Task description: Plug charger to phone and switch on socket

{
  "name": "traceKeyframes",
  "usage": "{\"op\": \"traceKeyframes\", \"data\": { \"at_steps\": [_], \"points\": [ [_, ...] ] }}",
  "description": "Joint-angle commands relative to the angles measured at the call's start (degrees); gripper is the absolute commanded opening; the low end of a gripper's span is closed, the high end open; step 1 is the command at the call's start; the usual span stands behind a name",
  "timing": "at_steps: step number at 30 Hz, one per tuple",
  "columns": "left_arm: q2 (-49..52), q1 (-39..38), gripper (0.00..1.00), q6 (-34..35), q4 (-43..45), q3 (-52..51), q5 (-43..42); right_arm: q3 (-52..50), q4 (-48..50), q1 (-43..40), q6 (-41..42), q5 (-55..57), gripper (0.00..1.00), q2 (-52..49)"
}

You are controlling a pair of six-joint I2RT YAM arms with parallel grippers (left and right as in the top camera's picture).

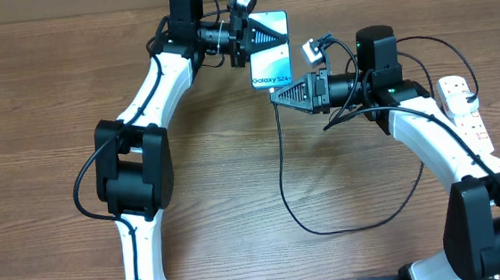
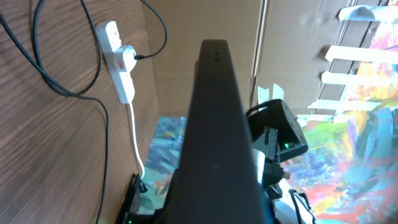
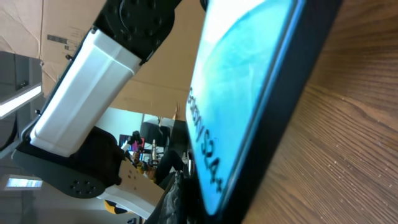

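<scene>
The phone (image 1: 271,65) with its light blue "Galaxy" screen is at the back middle of the table. My left gripper (image 1: 266,37) is shut on its middle. In the left wrist view the phone (image 2: 217,124) fills the middle as a dark slab, seen edge-on. My right gripper (image 1: 277,96) is at the phone's near edge, shut on the tip of the charger (image 1: 281,173), whose thin black cable loops down and right. In the right wrist view the phone (image 3: 242,87) stands tilted off the wood. The white socket (image 1: 460,101) lies at the right edge.
The socket (image 2: 118,59) with its red switch and thick white cord (image 2: 135,143) shows in the left wrist view beside the black cable (image 2: 102,137). The left arm (image 3: 87,93) rises to the left of the phone. Bare wood (image 1: 236,186) lies between the arms.
</scene>
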State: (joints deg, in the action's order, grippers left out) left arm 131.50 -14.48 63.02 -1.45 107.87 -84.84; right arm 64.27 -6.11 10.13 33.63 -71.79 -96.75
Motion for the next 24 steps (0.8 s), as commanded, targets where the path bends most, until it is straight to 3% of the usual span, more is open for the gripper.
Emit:
{"op": "traceKeyframes", "data": {
  "at_steps": [1, 15, 24],
  "points": [
    [-1.46, -0.66, 0.04, -1.31, 0.26, 0.28, -2.25, 1.05, 2.43, -0.52, 3.63, 1.64, 0.04, 0.74],
    [-1.46, -0.5, 0.04, 0.61, 0.24, 0.28, -2.45, 0.55, -2.29, -0.07, 4.92, 2.64, 0.04, 0.72],
    [-1.46, -0.5, 0.04, 0.79, 0.26, 0.28, -2.67, 0.39, -0.31, -0.09, 5.05, 2.67, 0.04, 0.72]
  ]
}}
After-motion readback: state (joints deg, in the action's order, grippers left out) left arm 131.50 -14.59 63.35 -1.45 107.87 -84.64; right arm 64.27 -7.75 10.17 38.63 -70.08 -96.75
